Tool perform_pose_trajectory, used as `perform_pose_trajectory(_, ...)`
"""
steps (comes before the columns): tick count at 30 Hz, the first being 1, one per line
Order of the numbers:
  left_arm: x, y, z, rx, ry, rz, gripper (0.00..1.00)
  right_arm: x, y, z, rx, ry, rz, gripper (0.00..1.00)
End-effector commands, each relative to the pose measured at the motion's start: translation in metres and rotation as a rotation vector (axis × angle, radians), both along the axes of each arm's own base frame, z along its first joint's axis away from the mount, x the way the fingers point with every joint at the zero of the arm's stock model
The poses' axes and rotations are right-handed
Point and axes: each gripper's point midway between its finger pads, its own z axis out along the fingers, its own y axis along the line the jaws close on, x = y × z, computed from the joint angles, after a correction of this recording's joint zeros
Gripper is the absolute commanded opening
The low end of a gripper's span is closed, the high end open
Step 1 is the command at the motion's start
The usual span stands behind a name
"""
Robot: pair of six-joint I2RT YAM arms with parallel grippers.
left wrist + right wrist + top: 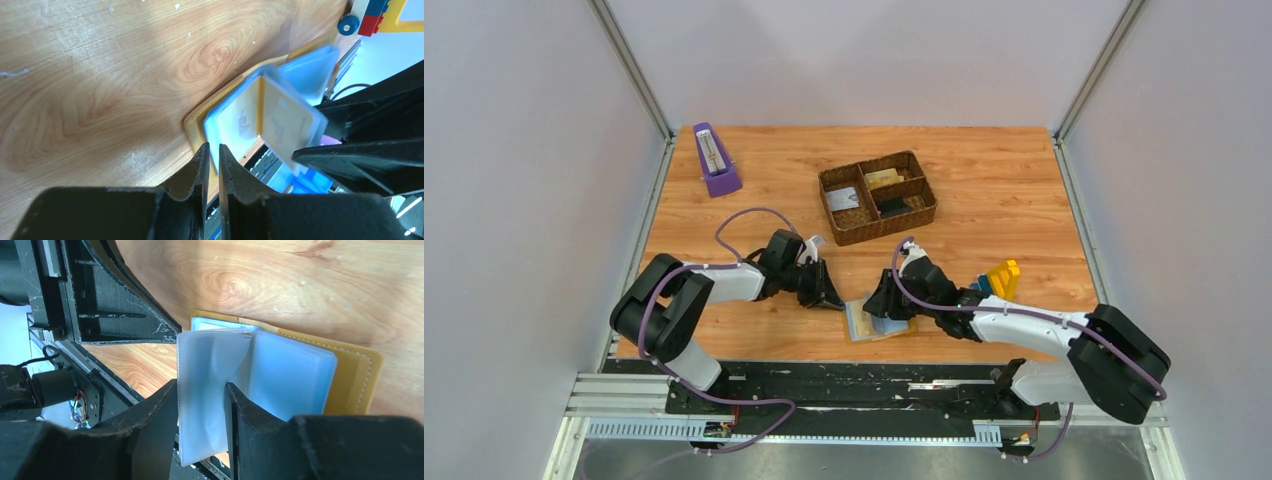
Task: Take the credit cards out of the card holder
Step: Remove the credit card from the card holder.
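Two wrist views only: fanned blue leaves of card holder (352, 380). Part open around one leaf, right gripper (200, 390) — left gripper (210, 150) low alongside, nearly closed, grip unclear.

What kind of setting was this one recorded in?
Probably a lab robot test cell: a wooden table boxed in by plain white panels, two arms bolted to a rail, and props like a metronome.
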Motion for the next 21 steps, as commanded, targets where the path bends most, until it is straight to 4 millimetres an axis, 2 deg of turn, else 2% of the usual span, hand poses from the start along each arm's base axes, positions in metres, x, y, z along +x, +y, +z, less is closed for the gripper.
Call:
perform_pose_trajectory(1,0.005,-0.003,0.002,0.010,-0.032,-0.023,0.17,0.006,-0.019,0.002,-0.030,-0.017,-0.066,0.39)
perform_pose_trajectory(4,0.005,-0.002,0.001,0.019,-0.034,-0.026,0.13,0.007,-0.025,0.003,-0.033,-0.019,-0.087,0.40)
perform_pose_trajectory(9,0.005,0.000,0.003,0.032,-0.038,-0.018,0.15,0.006,-0.034,-0.005,-0.041,-0.001,-0.107,0.39)
perform_pose_trajectory(13,0.008,-0.005,0.014,0.018,-0.068,-0.027,0.20,0.004,-0.038,-0.010,-0.044,0.013,-0.114,0.37)
perform_pose_trajectory(16,0.008,-0.012,0.025,0.000,-0.085,-0.037,0.21,0.006,-0.040,-0.005,-0.031,0.001,-0.129,0.36)
perform_pose_trajectory(18,0.009,-0.016,0.032,-0.013,-0.099,-0.041,0.21,0.002,-0.046,-0.006,-0.049,0.010,-0.134,0.36)
perform_pose_trajectory(21,0.009,-0.020,0.038,-0.019,-0.111,-0.048,0.23,0.006,-0.057,-0.002,-0.078,-0.016,-0.177,0.36)
